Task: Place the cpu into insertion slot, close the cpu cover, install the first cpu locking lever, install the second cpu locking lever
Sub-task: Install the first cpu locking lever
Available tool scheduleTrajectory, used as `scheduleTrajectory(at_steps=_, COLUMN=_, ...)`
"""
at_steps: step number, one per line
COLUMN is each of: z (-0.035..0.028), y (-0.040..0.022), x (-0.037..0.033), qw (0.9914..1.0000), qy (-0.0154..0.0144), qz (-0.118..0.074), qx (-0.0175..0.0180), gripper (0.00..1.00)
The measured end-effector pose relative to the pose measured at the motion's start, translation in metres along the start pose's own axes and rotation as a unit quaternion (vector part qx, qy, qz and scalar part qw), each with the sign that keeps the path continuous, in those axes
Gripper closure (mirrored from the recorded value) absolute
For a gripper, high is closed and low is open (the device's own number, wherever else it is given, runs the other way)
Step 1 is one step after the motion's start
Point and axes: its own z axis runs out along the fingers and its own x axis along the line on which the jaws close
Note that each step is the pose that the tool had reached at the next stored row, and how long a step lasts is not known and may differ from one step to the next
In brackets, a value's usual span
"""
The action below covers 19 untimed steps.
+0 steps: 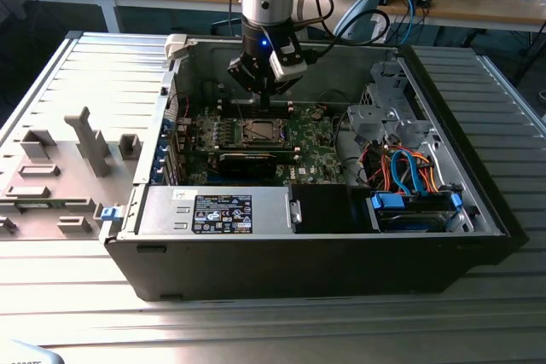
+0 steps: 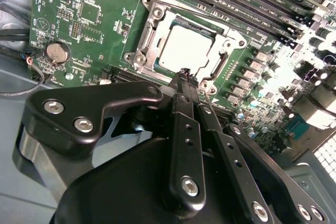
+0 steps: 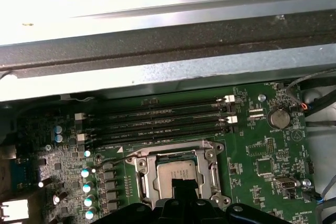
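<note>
The cpu [image 2: 185,48] is a silvery square lying flat in the insertion slot [image 1: 258,131] on the green board. The cpu cover [image 2: 150,31] lies down around it as a silver frame, with the chip showing through its open middle. In the first wrist view the cpu [image 3: 176,170] and the cover [image 3: 151,174] look the same, and a thin wire lever [image 3: 113,159] sticks out from one socket corner. My gripper [image 2: 185,75] hovers just above the socket's edge with its black fingers pressed together and nothing between them. In the exterior view the gripper [image 1: 264,96] hangs over the board behind the socket.
The open computer case [image 1: 299,253] lies on a ribbed metal table. Memory slots [image 3: 157,121] run beside the socket. A black card [image 1: 247,159] and a labelled power supply [image 1: 222,212] sit in front, with drive cages and coloured cables [image 1: 409,168] at the exterior view's right. Grey fixtures [image 1: 85,142] stand to its left.
</note>
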Motion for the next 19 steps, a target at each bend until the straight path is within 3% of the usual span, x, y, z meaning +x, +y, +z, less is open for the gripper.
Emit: scheduleTrajectory(at_steps=19, z=0.0, y=0.0, x=0.0, qw=0.99995, qy=0.0002, qz=-0.009, qx=-0.0003, gripper=0.89)
